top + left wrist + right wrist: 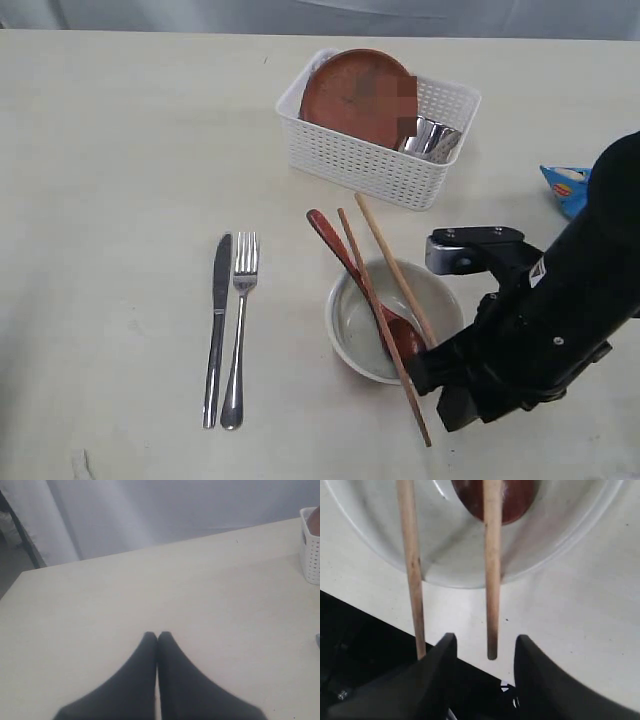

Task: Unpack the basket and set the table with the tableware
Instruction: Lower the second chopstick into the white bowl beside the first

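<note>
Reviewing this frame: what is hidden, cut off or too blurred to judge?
- Exterior view: a blurred patch covers the plate's right edge in the basket.
- Exterior view: the steel cup shows only its top; the basket wall hides the rest.
- Exterior view: the right arm hides one chopstick's near end and part of the blue snack bag.
- Left wrist view: the frame edge cuts off the basket.

The right arm (560,320) is black, with a grey metal bit (447,257) and a white sticker (540,271). The left gripper (157,636) and right gripper (485,642) have black pointy fingers (137,680).
</note>
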### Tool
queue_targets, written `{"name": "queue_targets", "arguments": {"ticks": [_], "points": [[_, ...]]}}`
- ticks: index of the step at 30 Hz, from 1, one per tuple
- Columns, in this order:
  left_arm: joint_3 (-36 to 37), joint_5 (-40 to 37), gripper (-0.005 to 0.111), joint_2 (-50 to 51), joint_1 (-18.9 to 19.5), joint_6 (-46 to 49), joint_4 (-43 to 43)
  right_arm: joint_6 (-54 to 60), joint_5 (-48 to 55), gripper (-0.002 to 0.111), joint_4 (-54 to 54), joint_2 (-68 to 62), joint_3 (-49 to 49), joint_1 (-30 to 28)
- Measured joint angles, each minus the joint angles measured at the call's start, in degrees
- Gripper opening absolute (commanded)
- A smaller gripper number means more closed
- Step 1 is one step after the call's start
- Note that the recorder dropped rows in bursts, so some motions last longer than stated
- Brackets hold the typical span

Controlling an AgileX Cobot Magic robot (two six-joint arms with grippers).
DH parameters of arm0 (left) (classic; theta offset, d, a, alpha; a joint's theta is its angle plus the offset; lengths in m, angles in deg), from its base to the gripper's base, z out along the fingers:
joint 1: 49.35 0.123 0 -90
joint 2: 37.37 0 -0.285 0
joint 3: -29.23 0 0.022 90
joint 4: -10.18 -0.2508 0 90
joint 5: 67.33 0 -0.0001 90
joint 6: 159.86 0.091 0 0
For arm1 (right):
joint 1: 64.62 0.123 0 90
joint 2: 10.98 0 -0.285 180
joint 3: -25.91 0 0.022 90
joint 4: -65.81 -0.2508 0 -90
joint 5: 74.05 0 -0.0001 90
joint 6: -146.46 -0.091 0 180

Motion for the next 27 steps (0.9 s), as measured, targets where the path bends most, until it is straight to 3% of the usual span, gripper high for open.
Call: {"name": "queue_targets", "arguments": {"ticks": [13, 15, 18, 27], "points": [[0.00, 0.00, 0.000, 0.00, 0.00, 0.00, 0.00, 0.35, 10.23, 0.038, 4.79, -0.10, -13.53, 0.00], [0.00, 0.00, 0.000, 0.00, 0.00, 0.00, 0.00, -0.17, 8.14, 0.029, 6.23, -0.10, -14.39, 0.00], [0.00, 0.00, 0.000, 0.00, 0.00, 0.00, 0.00, -0.28, 3.33, 0.002, 8.79, -0.10, -14.69, 0.00], [0.00, 0.00, 0.000, 0.00, 0.00, 0.00, 0.00, -0.38, -4.79, -0.001, 14.33, -6.99, -14.69, 0.00]]}}
